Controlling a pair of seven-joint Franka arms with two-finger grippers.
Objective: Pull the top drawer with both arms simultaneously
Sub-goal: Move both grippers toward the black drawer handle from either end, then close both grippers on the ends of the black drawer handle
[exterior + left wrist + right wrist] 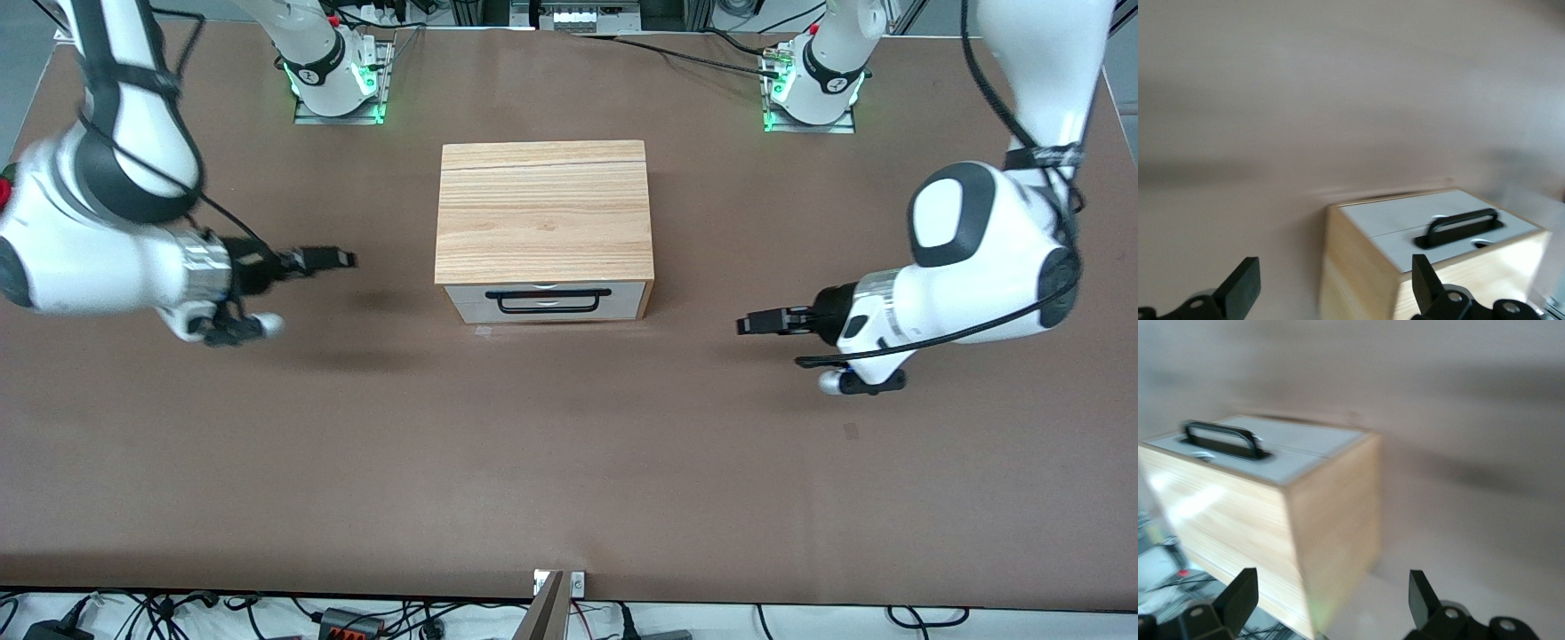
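Observation:
The top drawer point(462, 299) has a white front and a black U-shaped handle point(548, 310); it sits flush in the light-wood cabinet point(544, 209) at mid-table. My right gripper point(342, 259) is open and empty, well above the table beside the cabinet, toward the right arm's end. My left gripper point(747, 325) is open and empty, raised beside the cabinet toward the left arm's end. Neither touches the handle. The left wrist view shows the left gripper point(1335, 270) facing a cabinet corner, handle point(1463, 228) off to one side. The right wrist view shows the right gripper point(1331, 583) and handle point(1225, 440) likewise.
The brown table point(569, 462) carries only the cabinet. The arm bases point(338, 84) point(811, 89) stand at the table's edge farthest from the front camera, with cables. A small mount point(556, 587) sits at the nearest edge.

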